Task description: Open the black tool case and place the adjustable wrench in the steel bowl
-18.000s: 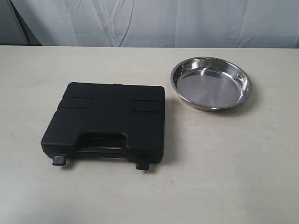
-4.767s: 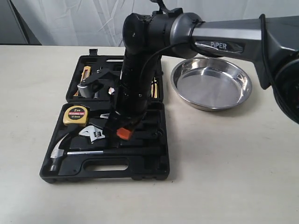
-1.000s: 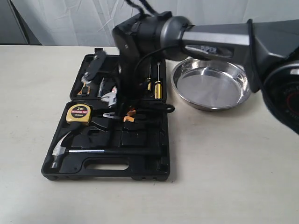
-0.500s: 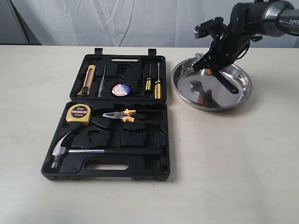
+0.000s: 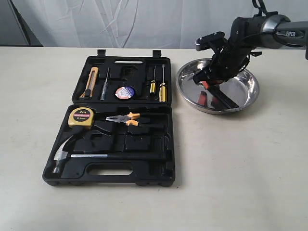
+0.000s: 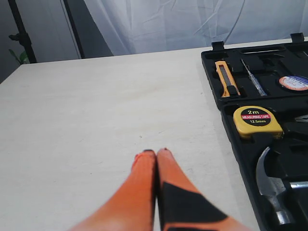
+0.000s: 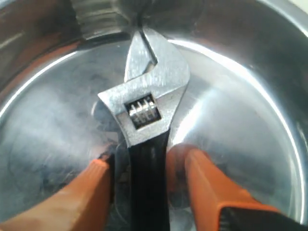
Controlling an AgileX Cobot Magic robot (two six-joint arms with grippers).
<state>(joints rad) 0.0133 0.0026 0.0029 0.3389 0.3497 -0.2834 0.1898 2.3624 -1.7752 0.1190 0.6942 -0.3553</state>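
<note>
Left wrist view shows the left gripper [image 6: 156,155] pressed together, empty, above the surface [image 6: 96,120] beside the open black tool case [image 5: 144,139]. Right of it, the adjustable wrench [image 7: 151,96] lies in the steel bowl [image 5: 250,89], with the right gripper [image 7: 147,166] spread either side of its handle.

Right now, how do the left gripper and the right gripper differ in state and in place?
The left gripper has its fingers pressed together; the right gripper has them apart. The left gripper holds nothing; the right gripper straddles the adjustable wrench at its black handle, with a gap on each side. The left gripper is over the table beside the black tool case; the right gripper is inside the steel bowl. Both have orange fingers.
</note>
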